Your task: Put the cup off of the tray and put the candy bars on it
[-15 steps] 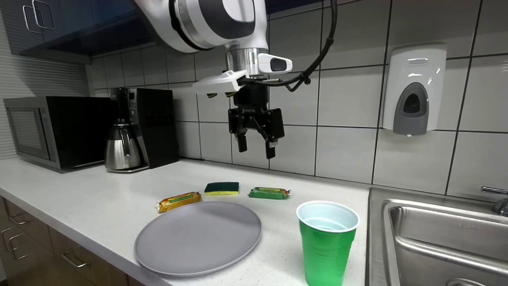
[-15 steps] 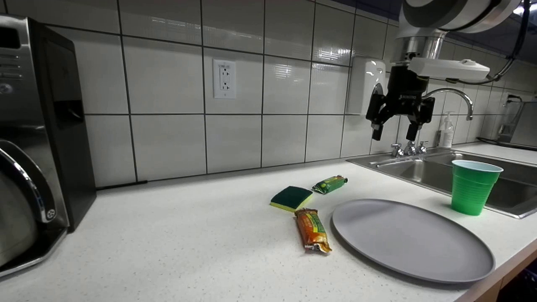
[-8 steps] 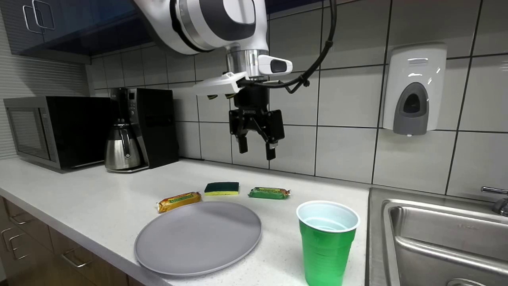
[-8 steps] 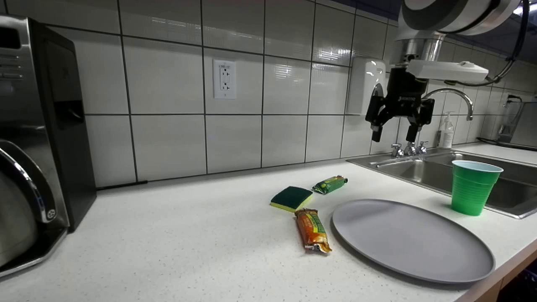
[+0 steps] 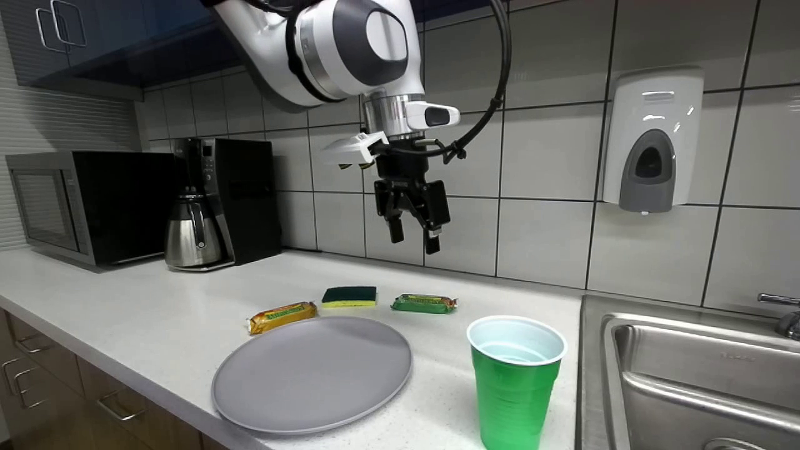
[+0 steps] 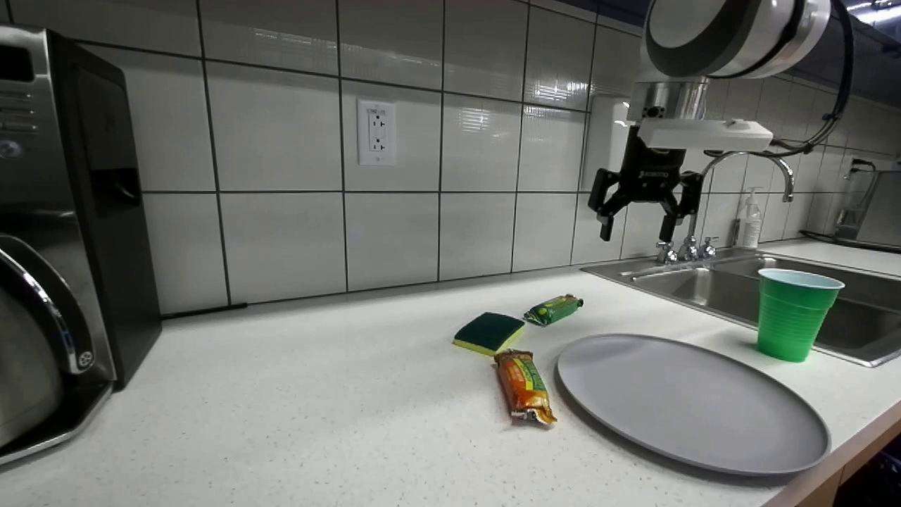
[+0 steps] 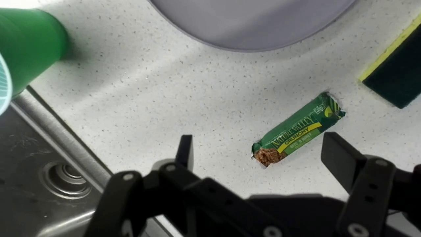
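Black fingers (image 7: pixel 342 158) hang spread and released over a white counter (image 5: pixel 144 300). In an exterior view, a round grey tray (image 5: pixel 312 375) lies near, a tapered green plastic cup (image 5: pixel 517 400) upright to its right. Beyond, a green-and-yellow rectangular sponge (image 5: pixel 349 295) lies between a gold-wrapped bar (image 5: pixel 282 317), left, and a green-wrapped bar (image 5: pixel 425 304), right.
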Controlling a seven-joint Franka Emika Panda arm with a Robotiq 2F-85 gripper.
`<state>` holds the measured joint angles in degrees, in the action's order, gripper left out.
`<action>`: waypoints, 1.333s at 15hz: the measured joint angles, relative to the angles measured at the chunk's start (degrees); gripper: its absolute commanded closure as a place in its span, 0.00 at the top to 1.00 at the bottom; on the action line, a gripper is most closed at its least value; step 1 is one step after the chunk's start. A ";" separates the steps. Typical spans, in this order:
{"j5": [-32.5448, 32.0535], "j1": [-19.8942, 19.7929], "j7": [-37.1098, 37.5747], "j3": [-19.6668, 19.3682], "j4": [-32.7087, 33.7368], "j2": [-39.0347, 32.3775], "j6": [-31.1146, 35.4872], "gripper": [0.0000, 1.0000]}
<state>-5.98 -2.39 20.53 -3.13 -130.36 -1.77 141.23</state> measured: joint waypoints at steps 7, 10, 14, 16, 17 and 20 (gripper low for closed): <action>-5.55 2.24 14.52 -0.37 6.77 -7.35 1.51 1.00; -7.35 3.61 20.38 -1.28 9.47 -10.06 1.52 1.00; -8.14 5.39 26.14 -2.52 12.29 -13.07 1.48 1.00; -8.14 6.15 28.56 -2.99 13.41 -14.36 1.47 1.00; -8.14 6.48 29.77 -3.19 13.97 -14.98 1.41 1.00; -8.13 7.23 33.14 -3.65 15.55 -16.63 1.29 1.00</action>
<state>-14.11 4.84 53.66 -6.77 -114.81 -18.40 142.52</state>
